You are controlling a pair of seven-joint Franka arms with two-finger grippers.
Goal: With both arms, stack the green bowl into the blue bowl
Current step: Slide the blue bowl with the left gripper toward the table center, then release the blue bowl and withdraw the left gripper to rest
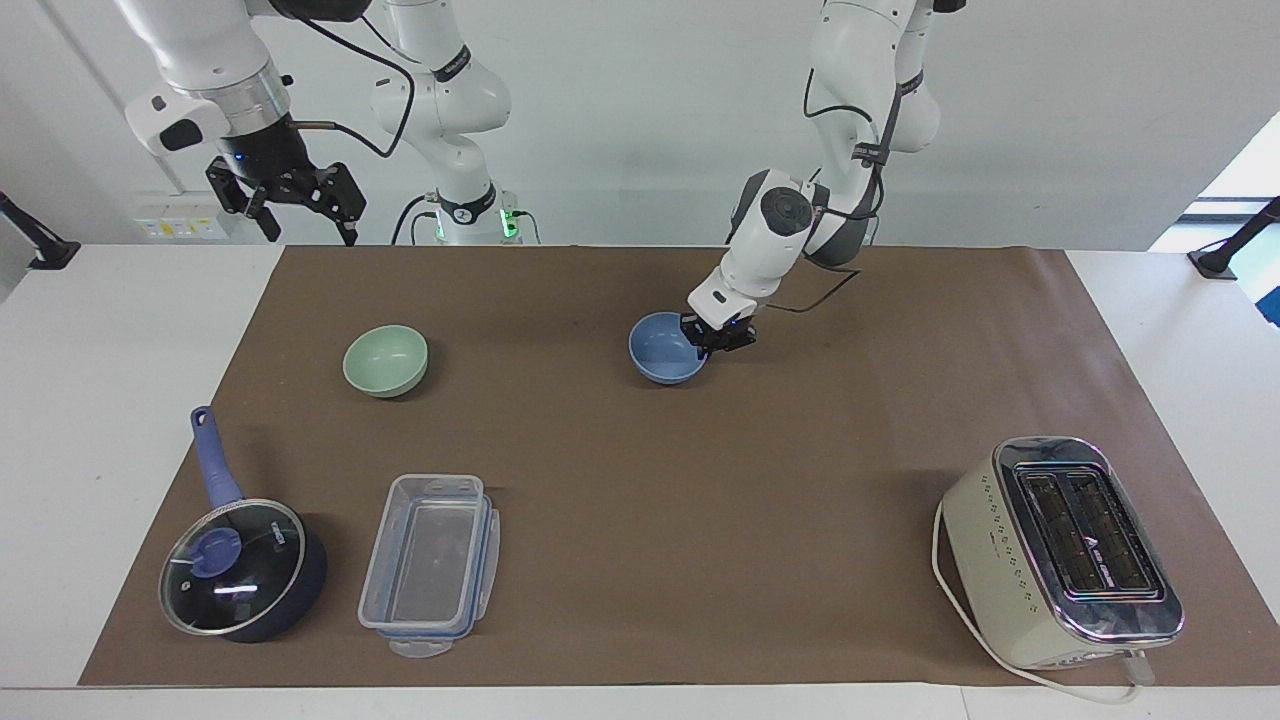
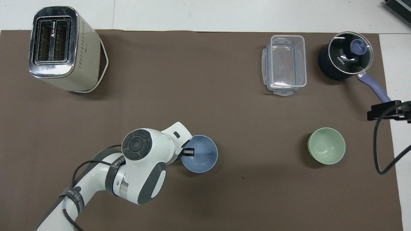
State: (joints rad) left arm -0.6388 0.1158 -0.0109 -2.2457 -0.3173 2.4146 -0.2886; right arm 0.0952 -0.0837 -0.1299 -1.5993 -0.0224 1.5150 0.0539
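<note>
So the blue bowl (image 1: 667, 348) sits mid-mat with the left gripper (image 1: 712, 337) pinched on the part of its rim toward the left arm's end. The green bowl (image 1: 386, 360) sits well apart toward the right arm's end, nothing between them. The right gripper (image 1: 290, 203) waits up high, fingers spread. Around: one toaster (image 1: 1062, 552), one clear container (image 1: 431, 561), one lidded saucepan (image 1: 239, 562). Two bowls total.

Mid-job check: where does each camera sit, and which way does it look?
Facing view: high, across the table, facing the robots; both arms show, left gripper shut on the blue bowl, right gripper waiting open, raised.
Overhead view: above the robots' end, looking steeply down; left arm, and the right gripper at the right edge.
Shared: blue bowl, green bowl, toaster.
</note>
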